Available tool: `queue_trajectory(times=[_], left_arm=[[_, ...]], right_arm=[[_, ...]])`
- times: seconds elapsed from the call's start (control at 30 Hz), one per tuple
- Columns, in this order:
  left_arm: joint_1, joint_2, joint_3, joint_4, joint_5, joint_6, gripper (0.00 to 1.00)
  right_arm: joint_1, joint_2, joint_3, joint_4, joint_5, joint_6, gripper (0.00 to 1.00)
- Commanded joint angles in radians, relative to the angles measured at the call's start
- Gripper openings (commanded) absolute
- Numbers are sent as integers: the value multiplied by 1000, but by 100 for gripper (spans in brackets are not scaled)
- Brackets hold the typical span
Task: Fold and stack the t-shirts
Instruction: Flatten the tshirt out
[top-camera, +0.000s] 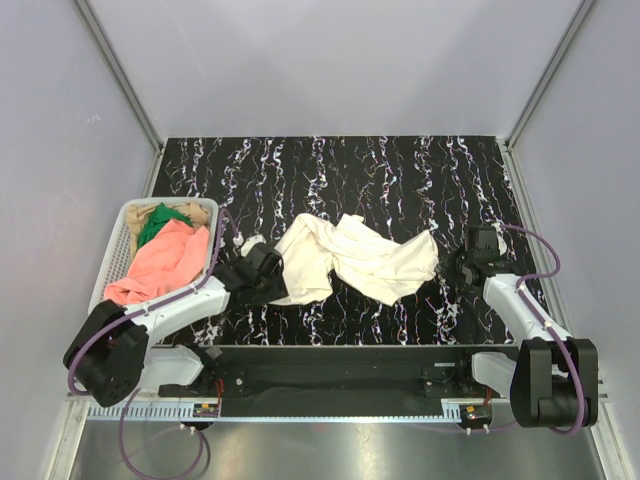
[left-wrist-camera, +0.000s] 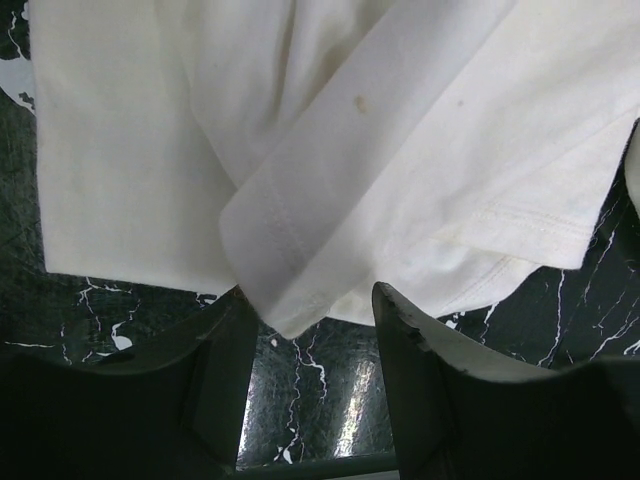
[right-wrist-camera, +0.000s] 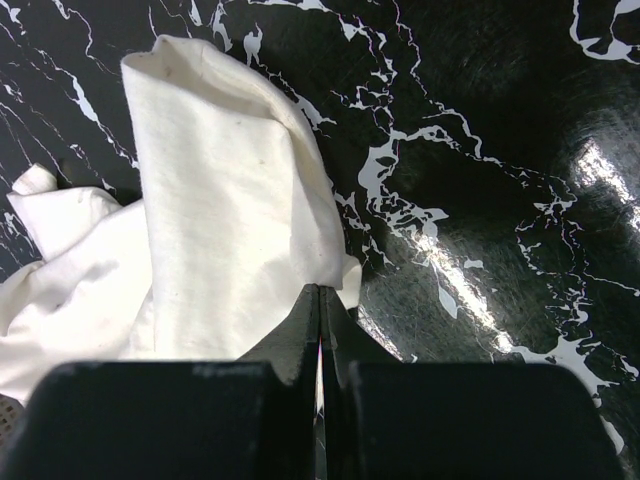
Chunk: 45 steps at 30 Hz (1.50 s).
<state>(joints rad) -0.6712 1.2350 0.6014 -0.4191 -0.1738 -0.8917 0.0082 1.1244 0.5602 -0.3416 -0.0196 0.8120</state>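
Cloth first: the cream-white t-shirt (top-camera: 350, 262) lies crumpled and unfolded at the middle of the worktop (top-camera: 350, 170), while the salmon-pink shirt (top-camera: 165, 262), green shirt (top-camera: 153, 224) and tan shirt (top-camera: 197, 212) wait in the basket (top-camera: 112, 255) at the 9 o'clock edge. The left tool (left-wrist-camera: 312, 320) sits at the shirt's 8 o'clock side with its jaws apart, straddling a hem corner (left-wrist-camera: 290, 312) but not clamped on it, seemingly placed to take that corner for spreading. The right tool (right-wrist-camera: 320, 300), at the shirt's 3 o'clock tip, is closed tight (whether any cloth is pinched I cannot tell), probably to anchor or pull that side.
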Motion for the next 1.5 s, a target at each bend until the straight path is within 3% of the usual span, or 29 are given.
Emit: queue_trajectory(times=[0.0, 0.13, 0.3, 0.37, 0.4, 0.53, 0.77, 0.93, 1.47], left_arm=[[-2, -3, -14, 65, -38, -41, 53], [-4, -17, -25, 77, -44, -49, 47], [-5, -52, -25, 63, -59, -33, 15], [-5, -63, -6, 34, -67, -14, 6], [-4, -68, 3, 23, -73, -4, 0], [-5, -66, 52, -38, -105, 43, 0], [-4, -83, 110, -60, -121, 92, 0], [5, -78, 127, -64, -110, 120, 0], [18, -106, 132, -66, -95, 137, 0]], right_arm=[[-2, -11, 0, 21, 13, 12, 0], [-2, 12, 13, 21, 14, 0, 0], [-2, 23, 21, 19, 15, -2, 1], [-2, 31, 26, 18, 15, 7, 8], [-2, 43, 27, 15, 15, 16, 20], [-2, 87, 75, -62, 105, 32, 41], [-2, 123, 112, -88, 227, 24, 47], [-4, 146, 115, -45, 225, 26, 55], [-2, 250, 24, 116, 175, 127, 54]])
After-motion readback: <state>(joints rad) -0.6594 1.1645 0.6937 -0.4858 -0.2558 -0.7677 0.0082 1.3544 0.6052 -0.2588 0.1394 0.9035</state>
